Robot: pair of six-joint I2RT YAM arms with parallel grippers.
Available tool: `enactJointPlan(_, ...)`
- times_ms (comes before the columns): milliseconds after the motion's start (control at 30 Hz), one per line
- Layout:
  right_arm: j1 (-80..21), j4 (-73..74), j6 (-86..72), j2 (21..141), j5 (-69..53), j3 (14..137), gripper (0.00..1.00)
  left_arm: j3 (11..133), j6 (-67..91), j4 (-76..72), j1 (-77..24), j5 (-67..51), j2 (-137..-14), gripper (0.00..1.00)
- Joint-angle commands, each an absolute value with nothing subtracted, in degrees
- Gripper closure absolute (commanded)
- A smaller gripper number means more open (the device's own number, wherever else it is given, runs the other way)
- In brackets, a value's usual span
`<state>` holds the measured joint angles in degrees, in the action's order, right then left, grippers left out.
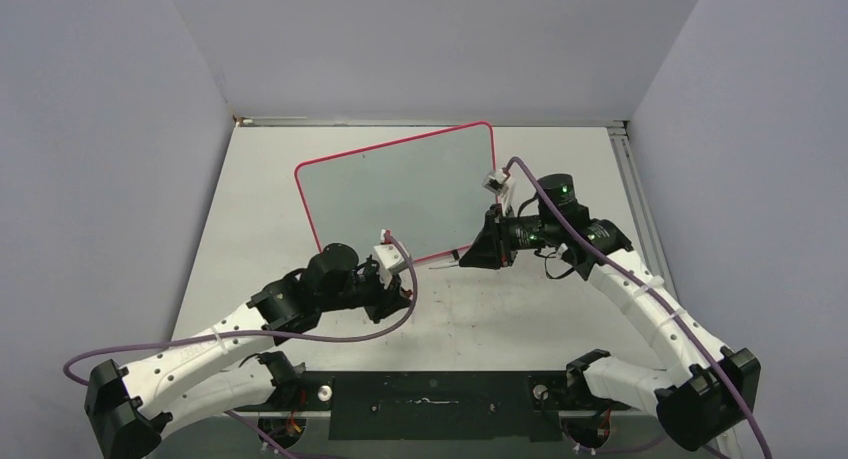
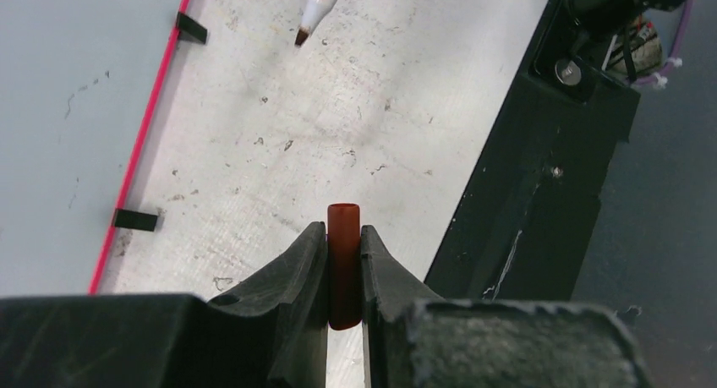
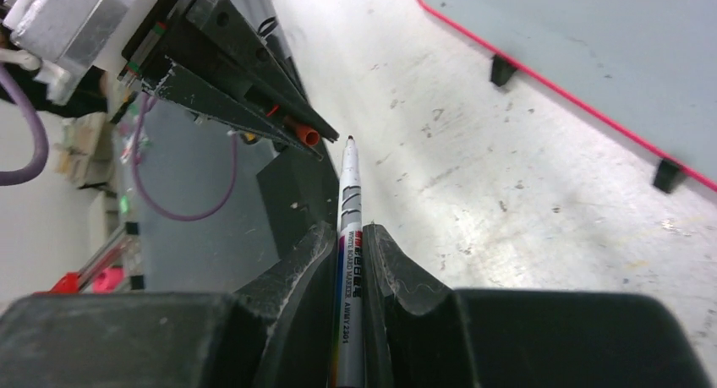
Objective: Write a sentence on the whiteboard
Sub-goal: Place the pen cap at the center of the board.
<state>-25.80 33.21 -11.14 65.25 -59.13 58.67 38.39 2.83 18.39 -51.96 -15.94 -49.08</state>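
The whiteboard [image 1: 400, 189], pale grey with a pink-red rim, lies tilted at the middle back of the table. No sentence shows on its face [image 2: 68, 109] [image 3: 592, 33]. My left gripper [image 1: 402, 297] [image 2: 344, 234] is just in front of the board's near edge, shut on a red-brown marker cap [image 2: 344, 223] [image 3: 306, 137]. To the board's lower right, my right gripper [image 1: 475, 251] [image 3: 348, 229] is shut on a white whiteboard marker [image 3: 349, 194]. The marker's bare tip [image 2: 302, 37] points toward the left gripper, well above the table.
The board's two black feet [image 2: 135, 220] [image 3: 668, 175] rest on the scuffed white table [image 1: 500, 309]. A black base plate [image 1: 430, 404] [image 2: 524, 194] runs along the near edge. Grey walls close in the sides and back. Purple cables [image 1: 300, 337] trail from both wrists.
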Motion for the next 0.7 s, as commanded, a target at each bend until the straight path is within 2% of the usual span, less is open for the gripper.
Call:
enactJointPlan(0, -26.41, 19.15, -18.15, 58.57, -48.94, 53.79, 0.95, 36.31, 19.21, 12.68, -54.40, -8.21, -51.27, 1.00)
enactJointPlan(133, -28.62, 12.68, -21.26, 55.20, -42.57, 49.34, 0.95, 33.11, 27.52, 7.93, -59.52, 0.59, -54.81, 0.99)
enactJointPlan(333, -33.56, 12.65, -21.31, 54.51, -33.87, 48.40, 0.95, 27.16, 34.64, -1.35, -60.30, 6.40, -60.22, 0.92)
enactJointPlan(467, -36.06, 10.68, -22.79, 52.44, -28.56, 46.49, 0.95, 26.45, 35.86, -1.78, -60.95, 11.51, -63.13, 0.86)
enactJointPlan(667, -36.57, 8.88, -24.24, 51.78, -27.00, 44.84, 0.95, 27.72, 36.01, 0.82, -63.37, 18.81, -68.57, 0.84)
